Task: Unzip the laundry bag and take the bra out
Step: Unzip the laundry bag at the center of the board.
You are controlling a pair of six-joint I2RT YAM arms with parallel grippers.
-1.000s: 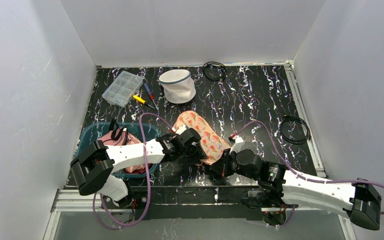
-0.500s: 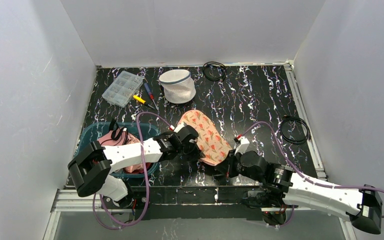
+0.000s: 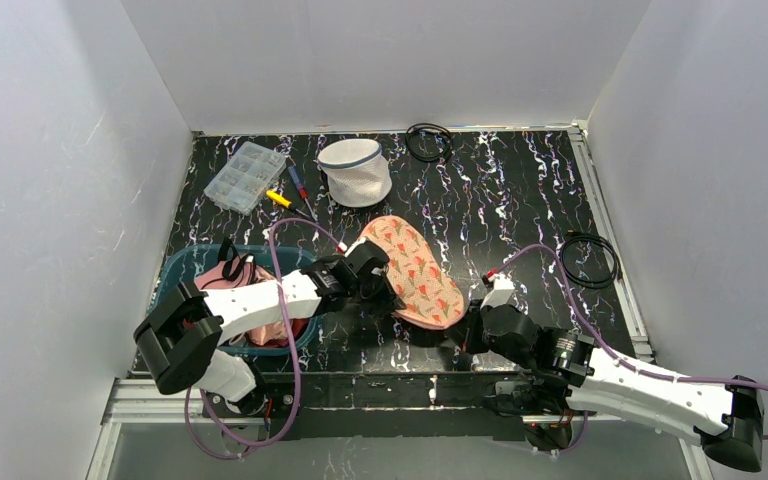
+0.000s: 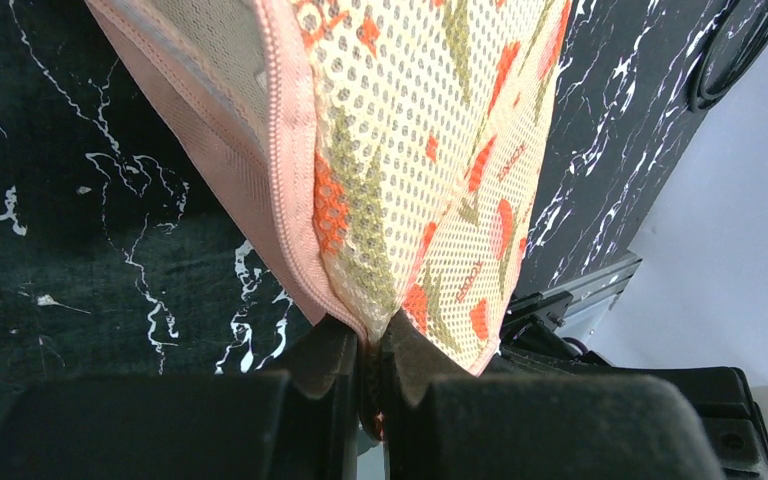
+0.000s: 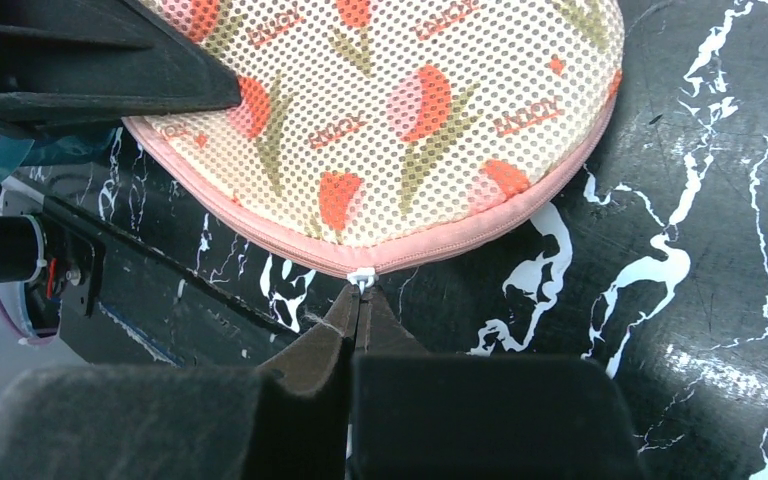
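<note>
A flat floral mesh pouch (image 3: 415,270) with pink zipper trim lies near the table's front, raised between my grippers. My left gripper (image 4: 370,335) is shut on the pouch's left edge (image 4: 420,150), at the zipper seam; it shows in the top view (image 3: 385,292). My right gripper (image 5: 360,300) is shut on the white zipper pull (image 5: 360,275) at the pouch's near rim (image 5: 390,110); it also shows in the top view (image 3: 457,325). The white mesh drum-shaped laundry bag (image 3: 355,170) with blue-grey trim stands untouched at the back. No bra shows.
A teal basket (image 3: 182,268) holding pink clothes sits at the front left under my left arm. A clear organizer box (image 3: 245,177) and screwdrivers (image 3: 290,195) lie at the back left. Black cable coils lie at the back (image 3: 428,140) and at the right (image 3: 588,260).
My right gripper has slid right along the pouch's near rim with the zipper pull. My left gripper has moved slightly away, and the pouch has stretched out flatter.
</note>
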